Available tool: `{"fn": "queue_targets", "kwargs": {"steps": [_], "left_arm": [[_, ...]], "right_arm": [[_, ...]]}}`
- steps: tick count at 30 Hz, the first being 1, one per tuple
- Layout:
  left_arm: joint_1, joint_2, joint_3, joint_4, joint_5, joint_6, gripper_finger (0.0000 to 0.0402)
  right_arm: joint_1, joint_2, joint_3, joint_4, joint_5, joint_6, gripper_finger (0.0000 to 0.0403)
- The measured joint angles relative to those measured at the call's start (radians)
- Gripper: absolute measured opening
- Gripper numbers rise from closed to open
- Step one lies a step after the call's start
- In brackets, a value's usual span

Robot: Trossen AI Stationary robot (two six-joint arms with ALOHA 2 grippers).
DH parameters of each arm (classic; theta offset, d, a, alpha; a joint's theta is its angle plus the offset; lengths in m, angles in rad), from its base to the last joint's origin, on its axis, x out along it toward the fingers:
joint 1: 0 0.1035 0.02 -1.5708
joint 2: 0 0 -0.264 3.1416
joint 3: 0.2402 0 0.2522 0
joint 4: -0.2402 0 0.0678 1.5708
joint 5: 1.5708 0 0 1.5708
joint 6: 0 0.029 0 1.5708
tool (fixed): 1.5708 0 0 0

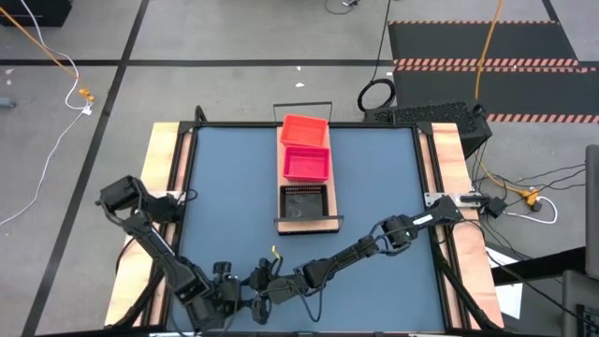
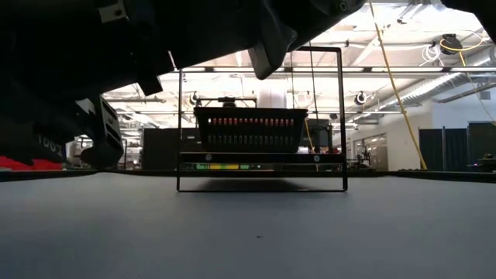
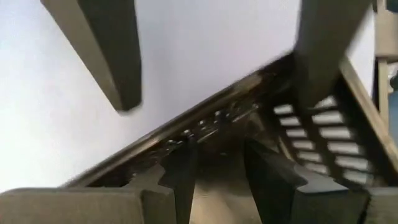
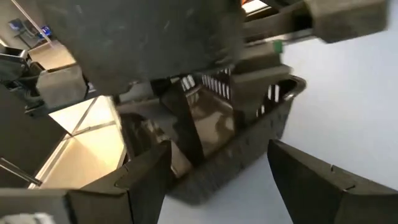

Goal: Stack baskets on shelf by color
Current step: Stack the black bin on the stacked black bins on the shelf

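Note:
The shelf (image 1: pixel 309 223) lies along the table's middle. On it stand an orange basket (image 1: pixel 304 130) at the far end, a pink-red basket (image 1: pixel 307 163) in the middle and a black basket (image 1: pixel 305 201) at the near end. By the table's near edge both arms meet over a second black basket (image 4: pixel 249 149), mostly hidden under them in the high view. My left gripper (image 4: pixel 214 124) is part open over it. My right gripper (image 4: pixel 217 155) is open, one finger on either side of that basket's near corner, apart from it. My left gripper has its fingers apart over the inside of the second black basket, coming down on it from above. The basket looks tilted; whether it touches the table I cannot tell.
The shelf's black wire frame (image 2: pixel 260 116) stands upright at its ends. Bare blue tabletop (image 1: pixel 225 187) lies left and right of the shelf. Wooden side strips (image 1: pixel 164 159) border the table. Cables (image 1: pixel 519 197) lie on the floor beyond the right edge.

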Motion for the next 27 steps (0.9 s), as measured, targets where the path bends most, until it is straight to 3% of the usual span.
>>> {"fn": "queue_targets", "kwargs": {"steps": [9, 14, 19, 27], "left_arm": [[0.049, -0.017, -0.001, 0.050, -0.031, 0.030, 0.0136], [0.038, -0.029, 0.017, 0.040, 0.000, 0.031, 0.0136], [0.032, -0.039, 0.099, -0.087, 0.046, 0.032, 0.0136], [0.030, -0.040, 0.307, -0.361, 0.019, 0.050, 0.0136]], "right_arm": [[-0.001, -0.017, 0.000, -0.043, 0.012, 0.015, 0.0263], [0.001, -0.052, 0.000, -0.149, 0.136, 0.053, 0.0237], [-0.002, -0.081, 0.000, -0.274, 0.153, 0.082, 0.0187], [-0.006, -0.080, 0.000, -0.259, 0.066, 0.094, 0.0145]]}}
